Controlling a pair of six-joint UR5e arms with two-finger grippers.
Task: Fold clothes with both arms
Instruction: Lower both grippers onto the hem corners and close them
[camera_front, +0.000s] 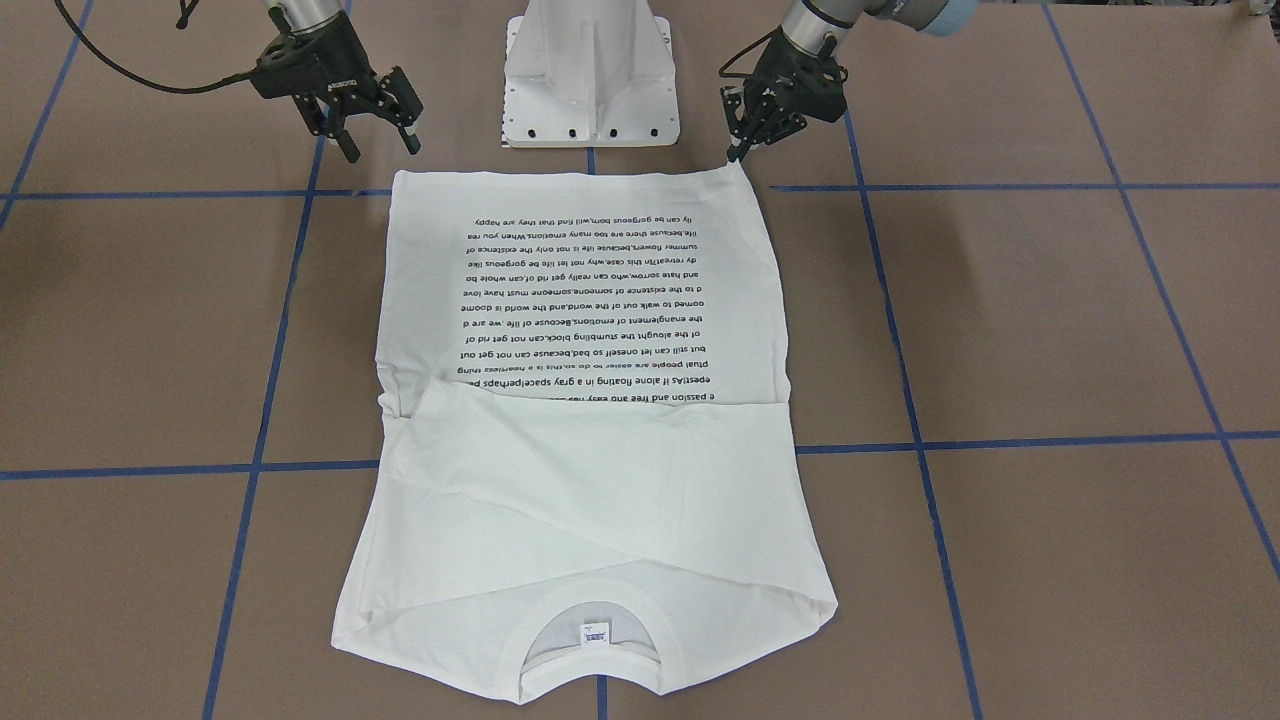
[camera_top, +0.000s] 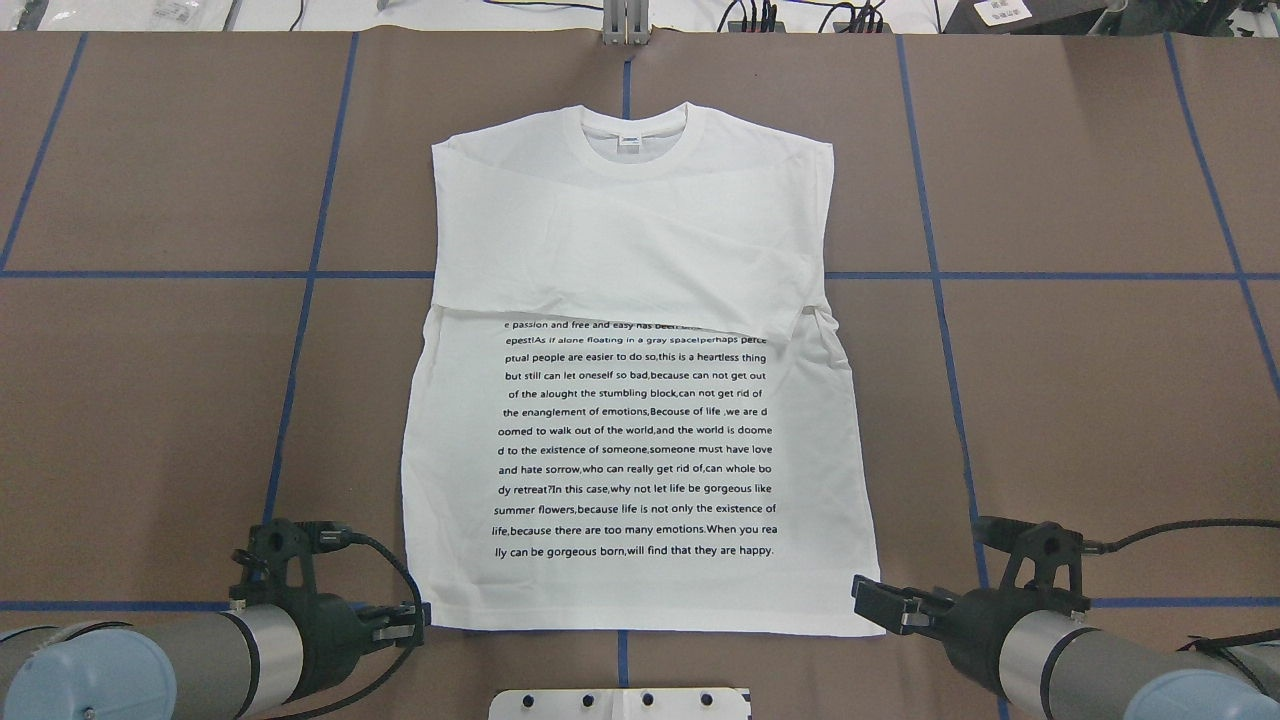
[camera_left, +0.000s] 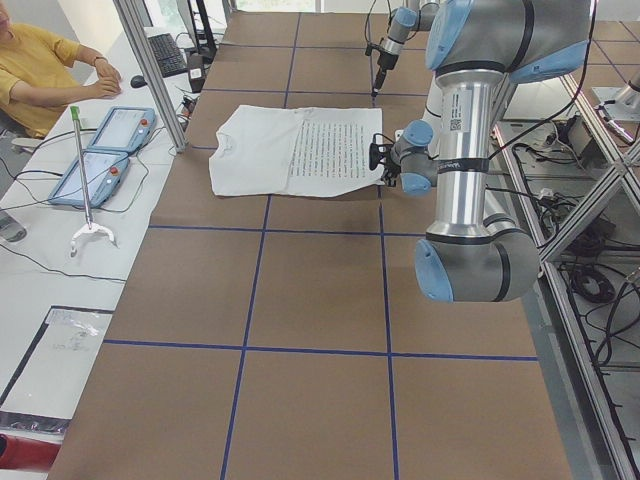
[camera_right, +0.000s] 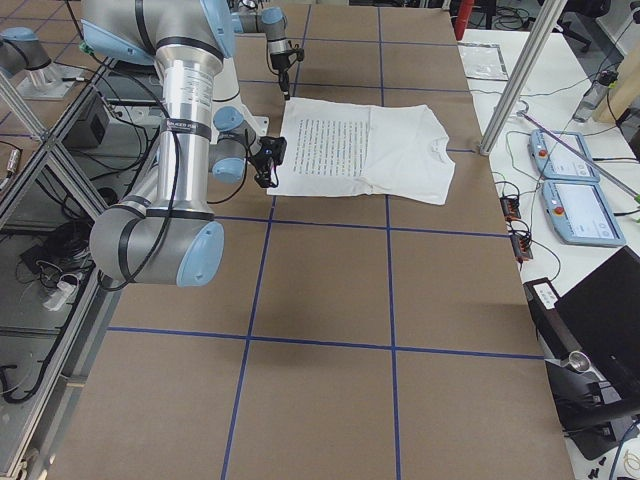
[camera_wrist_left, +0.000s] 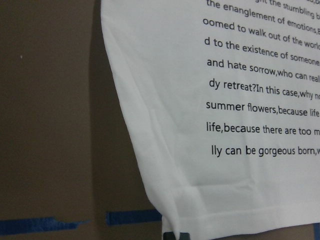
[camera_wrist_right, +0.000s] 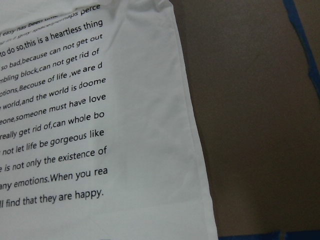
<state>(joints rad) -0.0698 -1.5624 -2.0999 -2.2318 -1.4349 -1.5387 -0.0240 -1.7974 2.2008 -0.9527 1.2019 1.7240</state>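
The clothes are one white long-sleeved T-shirt lying flat on the brown table. Its sleeves are folded across the chest, the collar points away from me, and the black text is face up. My left gripper is down at the hem's left corner. In the front view its fingers meet in a point on that corner, shut on the hem. A dark fingertip shows at the hem's edge. My right gripper hovers open just off the other hem corner, holding nothing.
The white pedestal base stands between the arms, close behind the hem. Blue tape lines grid the table. In the exterior left view a seated person, two tablets and a metal post are at the far side.
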